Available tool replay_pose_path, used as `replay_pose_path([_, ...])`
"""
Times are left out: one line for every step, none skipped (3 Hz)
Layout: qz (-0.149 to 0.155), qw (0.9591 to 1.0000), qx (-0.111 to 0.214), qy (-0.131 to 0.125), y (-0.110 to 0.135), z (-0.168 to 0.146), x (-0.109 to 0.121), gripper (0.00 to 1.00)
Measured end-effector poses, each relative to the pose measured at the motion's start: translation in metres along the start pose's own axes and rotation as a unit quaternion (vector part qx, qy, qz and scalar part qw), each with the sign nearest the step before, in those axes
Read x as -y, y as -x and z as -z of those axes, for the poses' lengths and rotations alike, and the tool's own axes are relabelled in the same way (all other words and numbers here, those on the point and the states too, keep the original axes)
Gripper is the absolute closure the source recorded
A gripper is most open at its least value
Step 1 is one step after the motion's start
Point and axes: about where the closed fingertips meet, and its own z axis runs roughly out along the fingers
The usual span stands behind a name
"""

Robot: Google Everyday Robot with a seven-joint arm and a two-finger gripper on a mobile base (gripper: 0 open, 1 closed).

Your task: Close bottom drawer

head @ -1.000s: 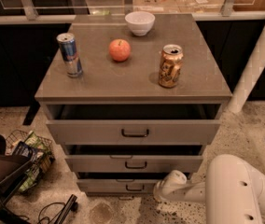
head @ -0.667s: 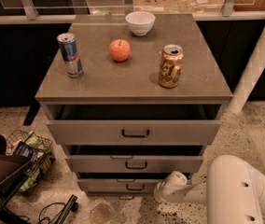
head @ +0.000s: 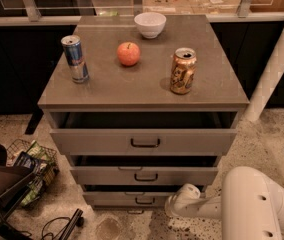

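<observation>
The grey cabinet (head: 144, 86) has three drawers, each pulled out a little with a dark gap above its front. The bottom drawer (head: 127, 199) is the lowest, a flat grey front with a small dark bar handle (head: 144, 201), just above the floor. My white arm (head: 254, 206) reaches in from the lower right. My gripper (head: 176, 206) is at the arm's end, low by the floor, against the right end of the bottom drawer's front. The middle drawer (head: 144, 175) and the wider top drawer (head: 144, 142) are above it.
On the cabinet top stand a blue can (head: 75, 59), an apple (head: 128, 53), a gold can (head: 183, 71) and a white bowl (head: 150, 24). A wire basket of packets (head: 32, 171) and a dark stand with cables (head: 2, 194) lie on the floor to the left. A white post (head: 274, 69) stands at the right.
</observation>
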Motion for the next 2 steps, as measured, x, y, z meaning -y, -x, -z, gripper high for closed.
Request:
replay_pose_path([0.0,1.0,0.0,0.001,0.0006,-0.001,-0.0013,0.35])
replay_pose_path([0.0,1.0,0.001,0.002,0.0012,-0.0019,-0.0026,0.12])
